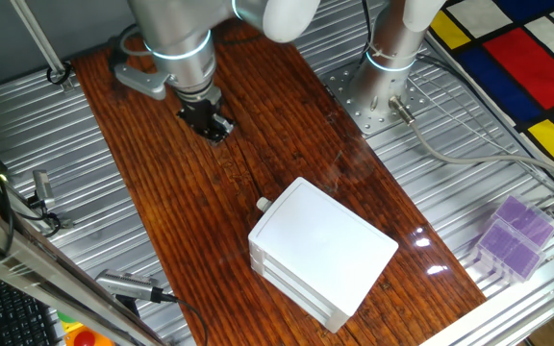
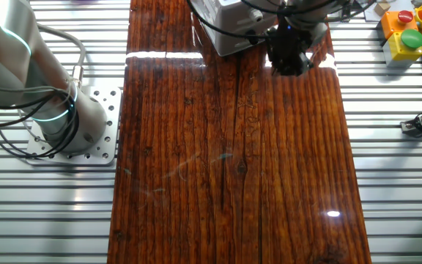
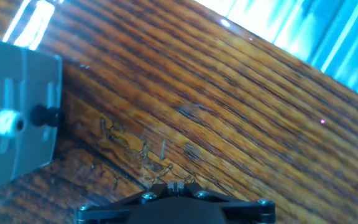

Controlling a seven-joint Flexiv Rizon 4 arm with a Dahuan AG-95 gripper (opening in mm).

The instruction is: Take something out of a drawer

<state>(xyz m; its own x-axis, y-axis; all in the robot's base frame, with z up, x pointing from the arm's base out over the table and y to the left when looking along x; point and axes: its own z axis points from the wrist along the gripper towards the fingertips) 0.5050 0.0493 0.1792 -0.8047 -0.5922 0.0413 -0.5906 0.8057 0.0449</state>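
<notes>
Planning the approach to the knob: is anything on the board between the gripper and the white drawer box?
Nothing visible. In one fixed view only bare wooden board lies between the gripper and the knob of the top drawer, which is shut. The block inside is hidden.

The arm (image 1: 176, 38) is made of smooth silver-grey tubes with white rounded joints and thin glowing cyan rings. Its round base (image 2: 57, 117) sits on a drilled metal plate, with black cables looping past. The claw (image 1: 208, 117) is small, black and blocky, with silver screws along its edge.
</notes>
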